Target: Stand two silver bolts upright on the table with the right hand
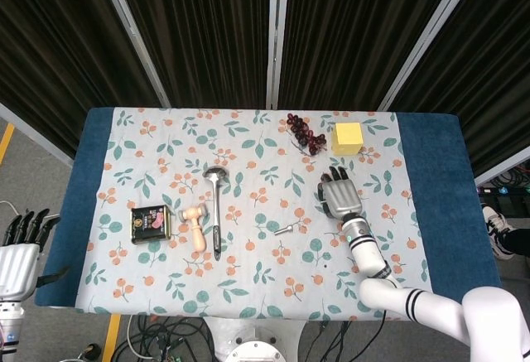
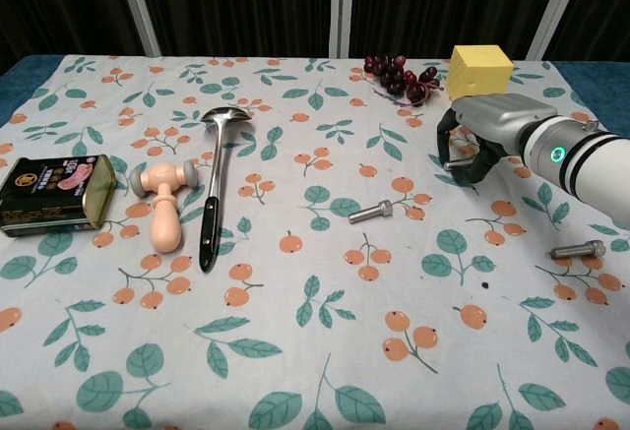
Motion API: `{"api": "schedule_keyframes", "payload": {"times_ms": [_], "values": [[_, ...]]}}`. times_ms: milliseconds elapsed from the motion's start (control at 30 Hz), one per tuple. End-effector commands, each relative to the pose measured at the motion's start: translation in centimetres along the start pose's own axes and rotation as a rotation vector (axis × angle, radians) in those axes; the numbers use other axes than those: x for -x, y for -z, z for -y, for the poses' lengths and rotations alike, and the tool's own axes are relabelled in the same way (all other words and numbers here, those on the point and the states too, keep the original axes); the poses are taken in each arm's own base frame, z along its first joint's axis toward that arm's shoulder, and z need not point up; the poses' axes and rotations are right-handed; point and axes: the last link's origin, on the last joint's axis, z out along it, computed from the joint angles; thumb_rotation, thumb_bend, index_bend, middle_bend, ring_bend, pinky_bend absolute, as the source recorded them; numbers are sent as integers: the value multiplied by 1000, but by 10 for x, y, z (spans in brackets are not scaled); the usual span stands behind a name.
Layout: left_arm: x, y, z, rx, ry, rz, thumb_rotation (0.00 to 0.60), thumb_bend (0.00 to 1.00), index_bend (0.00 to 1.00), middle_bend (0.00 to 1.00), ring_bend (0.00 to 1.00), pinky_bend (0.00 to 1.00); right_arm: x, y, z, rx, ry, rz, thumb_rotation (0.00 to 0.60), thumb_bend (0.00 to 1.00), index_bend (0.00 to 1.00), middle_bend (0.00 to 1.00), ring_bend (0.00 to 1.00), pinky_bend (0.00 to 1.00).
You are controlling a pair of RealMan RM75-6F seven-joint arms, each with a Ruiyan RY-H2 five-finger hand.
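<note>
Grapes (image 2: 398, 76) and yellow block (image 2: 479, 70) just behind right hand (image 2: 484, 135), ladle (image 2: 215, 179) well apart

silver right hand (image 2: 487, 125), black fingers (image 2: 445, 140)

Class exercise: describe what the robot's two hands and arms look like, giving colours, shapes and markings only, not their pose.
The right hand has a silver-grey metal back and black fingers. Its forearm is a white cylinder with a small glowing green ring near the wrist; the head view shows black bands further up the arm. The left hand, at the frame's edge, matches it: silver-grey body, black fingers.
</note>
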Motion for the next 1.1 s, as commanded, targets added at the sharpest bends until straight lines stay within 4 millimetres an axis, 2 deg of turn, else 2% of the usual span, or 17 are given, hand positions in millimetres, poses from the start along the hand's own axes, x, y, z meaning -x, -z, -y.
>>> {"api": "schedule_keyframes", "payload": {"times_ms": [33, 433, 867, 1100], "values": [[0, 0, 0, -1, 0, 0, 600, 0, 167, 56, 6, 0, -3, 2, -2, 2, -27, -9, 600, 345, 544, 219, 0, 0], [1, 1, 0, -1, 0, 3, 600, 0, 167, 56, 6, 0, -24, 5, -33, 49, -373, -12, 600, 353, 555, 232, 0, 0], [1, 0, -1, 0, -5, 6, 600, 0, 168, 56, 6, 0, -19, -2, -48, 30, -596, 5, 600, 352, 560, 230, 0, 0], [0, 1, -2, -1, -7, 7, 600, 0, 167, 56, 6, 0, -12, -5, -50, 16, -610, 17, 600, 351, 545, 228, 0, 0]]}}
